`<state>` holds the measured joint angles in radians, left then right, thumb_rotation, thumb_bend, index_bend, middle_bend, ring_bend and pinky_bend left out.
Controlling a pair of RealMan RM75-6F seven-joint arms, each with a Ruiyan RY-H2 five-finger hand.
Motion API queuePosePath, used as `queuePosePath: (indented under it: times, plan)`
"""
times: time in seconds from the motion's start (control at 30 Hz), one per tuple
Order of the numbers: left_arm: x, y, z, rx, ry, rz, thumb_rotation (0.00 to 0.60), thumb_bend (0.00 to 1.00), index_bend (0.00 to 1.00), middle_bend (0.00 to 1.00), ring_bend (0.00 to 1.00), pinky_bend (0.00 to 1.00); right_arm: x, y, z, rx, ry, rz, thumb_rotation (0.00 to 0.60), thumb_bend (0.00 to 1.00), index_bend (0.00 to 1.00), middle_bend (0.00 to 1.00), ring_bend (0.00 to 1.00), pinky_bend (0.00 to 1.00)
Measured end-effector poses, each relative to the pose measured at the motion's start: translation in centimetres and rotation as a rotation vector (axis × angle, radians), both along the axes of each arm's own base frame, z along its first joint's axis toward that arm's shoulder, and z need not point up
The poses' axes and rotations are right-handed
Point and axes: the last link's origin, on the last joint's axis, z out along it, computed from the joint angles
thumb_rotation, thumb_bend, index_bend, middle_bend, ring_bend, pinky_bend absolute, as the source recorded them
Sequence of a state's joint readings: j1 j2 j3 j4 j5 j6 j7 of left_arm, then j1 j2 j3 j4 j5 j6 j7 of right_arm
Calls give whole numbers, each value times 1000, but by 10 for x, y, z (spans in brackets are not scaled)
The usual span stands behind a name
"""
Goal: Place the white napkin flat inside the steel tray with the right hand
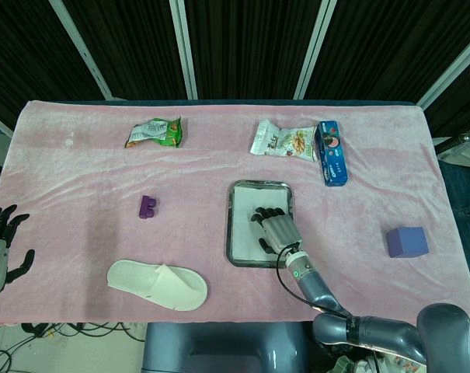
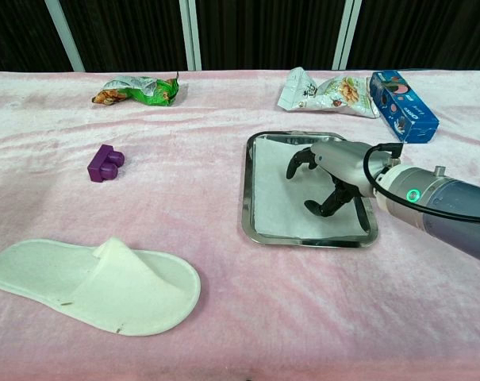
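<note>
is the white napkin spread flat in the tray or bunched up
Spread flat. In the chest view the white napkin covers most of the steel tray floor without visible folds; the right hand is above it, fingers apart.

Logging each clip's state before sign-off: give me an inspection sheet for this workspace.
Surface: table under a pink cloth.
Job's things: white napkin lies flat inside the steel tray.
Clutter: white slipper, purple block, purple cube, green snack bag, white snack bag, blue box.
Hands: right hand open, fingers curled above the napkin, holding nothing; left hand open at the table's left edge.
Cables: black cable looping at the right wrist; more wires below the table's front edge.
Surroundings: dark curtain panels with white posts.
</note>
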<state>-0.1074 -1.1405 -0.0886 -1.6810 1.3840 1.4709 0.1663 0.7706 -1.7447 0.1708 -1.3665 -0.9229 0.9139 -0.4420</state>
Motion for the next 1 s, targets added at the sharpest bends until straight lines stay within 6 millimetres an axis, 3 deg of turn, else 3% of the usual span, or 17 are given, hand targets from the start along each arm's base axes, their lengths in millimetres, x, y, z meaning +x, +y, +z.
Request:
queuePosePath:
  times: [0.17, 0.3, 0.5, 0.67, 0.8, 1.0]
  plan:
    - [0, 0, 1, 5, 1, -1, 600, 380, 194, 59, 0, 7, 2, 1, 6, -6, -12, 6, 600, 356, 279, 141, 179, 188]
    - [0, 0, 2, 10, 0, -5, 600, 380, 194, 59, 0, 7, 3, 3, 20, -28, -23, 27, 600, 354, 239, 43, 149, 187]
    - [1, 0, 4, 24, -12, -12, 600, 380, 194, 59, 0, 7, -18, 1, 71, -152, -5, 32, 600, 294, 210, 32, 143, 184]
    - [3, 0, 5, 33, -18, -21, 600, 380, 194, 59, 0, 7, -51, 9, 129, -291, -22, -19, 600, 286, 198, 32, 138, 180]
    - [5, 0, 6, 37, -18, -32, 600, 380, 194, 59, 0, 7, -85, 37, 172, -381, -2, -49, 600, 287, 192, 31, 134, 180]
    - [5, -1, 7, 44, -11, -39, 600, 380, 194, 59, 0, 7, -123, 106, 194, -462, -4, -70, 600, 286, 171, 32, 128, 175]
